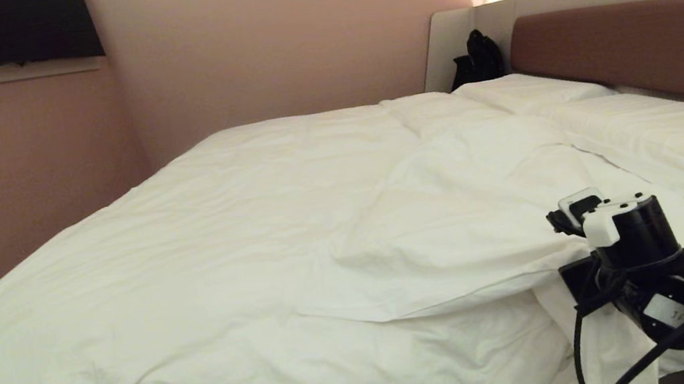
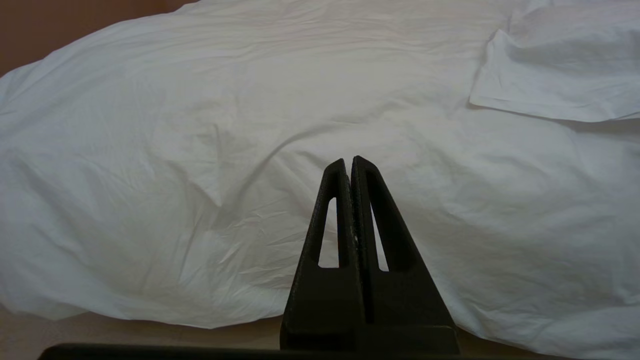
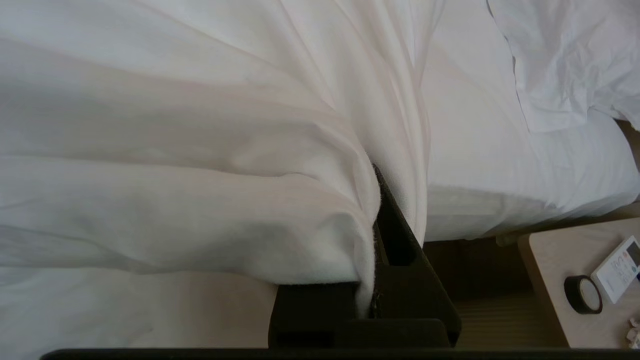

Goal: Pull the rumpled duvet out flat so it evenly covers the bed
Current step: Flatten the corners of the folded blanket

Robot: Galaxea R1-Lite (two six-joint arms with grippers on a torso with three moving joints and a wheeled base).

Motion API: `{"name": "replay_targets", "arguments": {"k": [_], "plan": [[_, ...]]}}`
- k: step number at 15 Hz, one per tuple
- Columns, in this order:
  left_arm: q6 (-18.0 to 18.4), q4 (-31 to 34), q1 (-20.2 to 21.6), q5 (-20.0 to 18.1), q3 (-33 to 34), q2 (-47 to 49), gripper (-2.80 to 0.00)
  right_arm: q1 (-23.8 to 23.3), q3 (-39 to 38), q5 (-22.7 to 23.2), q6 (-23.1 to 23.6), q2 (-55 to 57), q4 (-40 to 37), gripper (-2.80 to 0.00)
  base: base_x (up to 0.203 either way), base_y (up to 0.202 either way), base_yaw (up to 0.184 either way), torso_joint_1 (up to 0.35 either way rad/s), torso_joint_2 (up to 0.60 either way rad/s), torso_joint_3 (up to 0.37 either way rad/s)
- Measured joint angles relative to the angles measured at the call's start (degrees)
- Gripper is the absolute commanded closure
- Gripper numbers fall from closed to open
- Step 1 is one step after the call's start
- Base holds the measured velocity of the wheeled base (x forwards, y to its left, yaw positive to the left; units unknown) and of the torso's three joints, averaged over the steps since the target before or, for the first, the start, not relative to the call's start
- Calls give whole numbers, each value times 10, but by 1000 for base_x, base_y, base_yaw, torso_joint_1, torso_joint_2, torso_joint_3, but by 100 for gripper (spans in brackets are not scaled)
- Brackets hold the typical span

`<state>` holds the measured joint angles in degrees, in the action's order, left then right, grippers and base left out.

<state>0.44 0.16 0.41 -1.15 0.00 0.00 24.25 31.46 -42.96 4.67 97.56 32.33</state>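
Black wrist hardware of the right arm is sitting closest to the head camera, at about four o'clock in that view, while the right gripper [image 3: 372,240] itself is working out of sight below the fabric edge. Beyond it, the duvet [image 1: 240,234] is lying across most of the bed [image 1: 624,41], with a folded-back flap [image 1: 459,249] doubled over itself toward three o'clock. Two pillows [image 1: 666,137] are resting at about two o'clock against the headboard. That flap is leaving the near right corner uneven, so the job looks only partly done.

From the left wrist, the left gripper [image 2: 350,165] is hanging with its fingers pressed together on nothing, apart from the duvet [image 2: 250,125] spread below it. It is looking parked and is giving no second anchor.

From the right wrist, the right gripper is clamping a thick bunch of the duvet [image 3: 200,200] between its fingers, and folds are fanning away from the pinch toward eleven o'clock. At about four o'clock a bedside table [image 3: 565,280] is carrying a roll of tape [image 3: 582,295] and a white printed box.

The risks, as I judge them: a one-sided pull is likely to skew the whole cover, the bulky fabric may be slipping out of the pinch, and a wide swing could be sweeping the small things off the table.
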Motion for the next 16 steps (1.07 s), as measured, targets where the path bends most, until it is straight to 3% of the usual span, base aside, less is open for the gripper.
{"name": "replay_targets", "arguments": {"k": [16], "plan": [[0,0,0,0,0,0,0,-16,-59,-1,-42,-24,0,0,0,0,0,0,0,0]]}}
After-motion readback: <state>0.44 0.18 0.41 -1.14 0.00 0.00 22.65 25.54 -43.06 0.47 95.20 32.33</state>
